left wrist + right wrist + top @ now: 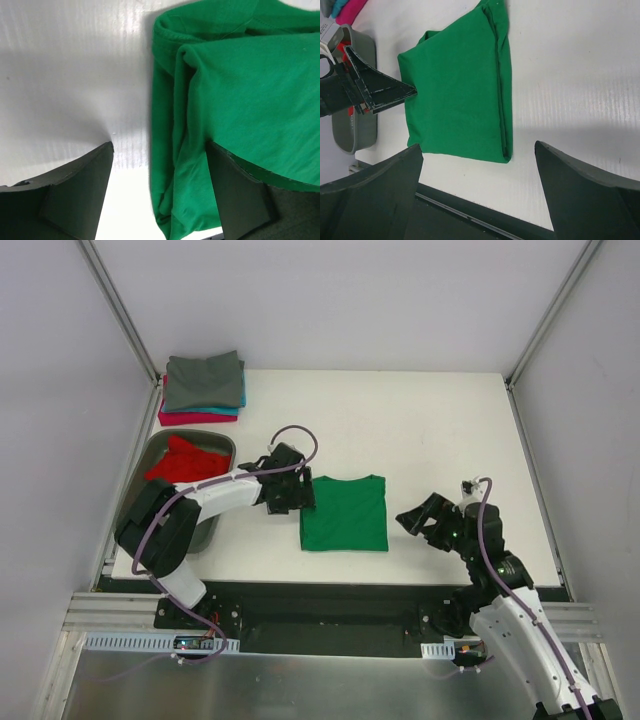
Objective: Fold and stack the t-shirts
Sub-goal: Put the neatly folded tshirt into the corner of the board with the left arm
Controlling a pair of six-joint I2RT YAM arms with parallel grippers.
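A bright green t-shirt [345, 512] lies folded into a rectangle on the white table; it also shows in the left wrist view [240, 90] and the right wrist view [455, 95]. My left gripper [298, 497] is open at the shirt's left edge; in the left wrist view [159, 145] the folded edge lies between the jaws, unclamped. My right gripper [412, 518] is open and empty, just right of the shirt, also in its own view [476, 147]. A red t-shirt [183, 460] lies crumpled in the tray. Folded grey [205, 380], teal and magenta shirts are stacked at the back left.
The grey metal tray [212, 525] stands at the table's left edge beside my left arm. The table's front edge and a black rail [330, 592] run just below the green shirt. The left gripper shows in the right wrist view [380, 90].
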